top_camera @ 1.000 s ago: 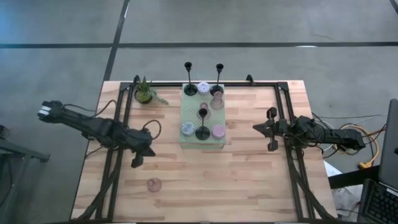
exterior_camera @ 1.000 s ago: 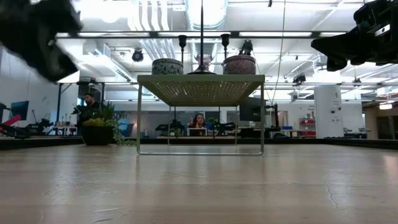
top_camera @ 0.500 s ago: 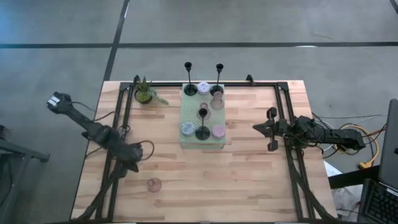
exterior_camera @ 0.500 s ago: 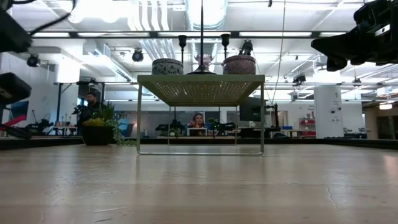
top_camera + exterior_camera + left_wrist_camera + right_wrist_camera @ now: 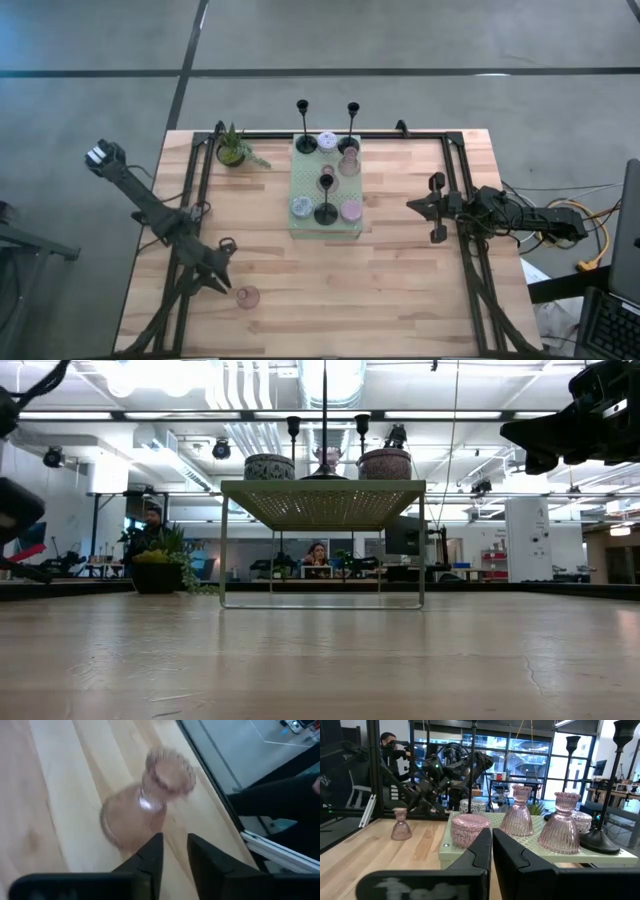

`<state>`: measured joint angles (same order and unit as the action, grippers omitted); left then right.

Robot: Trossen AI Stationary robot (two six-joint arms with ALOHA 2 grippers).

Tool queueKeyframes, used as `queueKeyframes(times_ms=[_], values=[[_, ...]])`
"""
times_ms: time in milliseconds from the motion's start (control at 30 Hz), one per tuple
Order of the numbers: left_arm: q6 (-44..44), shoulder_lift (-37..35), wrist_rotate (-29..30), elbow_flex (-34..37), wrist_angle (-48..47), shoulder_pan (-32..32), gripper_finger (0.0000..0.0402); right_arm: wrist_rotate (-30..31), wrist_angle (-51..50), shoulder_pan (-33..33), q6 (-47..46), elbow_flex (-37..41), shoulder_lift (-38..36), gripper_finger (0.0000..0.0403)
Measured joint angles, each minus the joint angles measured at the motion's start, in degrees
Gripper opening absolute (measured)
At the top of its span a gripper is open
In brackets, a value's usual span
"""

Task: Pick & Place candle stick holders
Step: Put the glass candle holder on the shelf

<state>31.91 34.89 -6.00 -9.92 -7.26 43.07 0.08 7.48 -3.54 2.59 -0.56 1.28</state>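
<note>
Pink glass candle holder (image 5: pixel 150 795) just beyond left gripper (image 5: pixel 174 851), fingers slightly parted, grasping nothing

High cam is looking straight down on the desk (image 5: pixel 400 290); low cam is sitting at desk level, facing the stand; wrist cams are looking fwd, close, both seeing desk.
</note>
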Motion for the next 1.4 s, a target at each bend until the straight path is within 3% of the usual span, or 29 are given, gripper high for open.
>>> queueKeyframes(times_ms=[300, 567, 1400], values=[[-5.5, 1.3, 3.7, 3.0, 7.4, 0.0, 0.0190, 0.0, 0.0, 0.0, 0.0, 0.0, 0.0, 0.0008], [-9.8, 4.2, 7.8, 3.7, 14.6, 0.0, 0.0247, 0.0, 0.0, 0.0, 0.0, 0.0, 0.0, 0.0008], [-11.2, 24.0, 7.8, 3.6, 37.4, 0.1, 0.0245, 0.0, 0.0, 0.0, 0.0, 0.0, 0.0, 0.0008]])
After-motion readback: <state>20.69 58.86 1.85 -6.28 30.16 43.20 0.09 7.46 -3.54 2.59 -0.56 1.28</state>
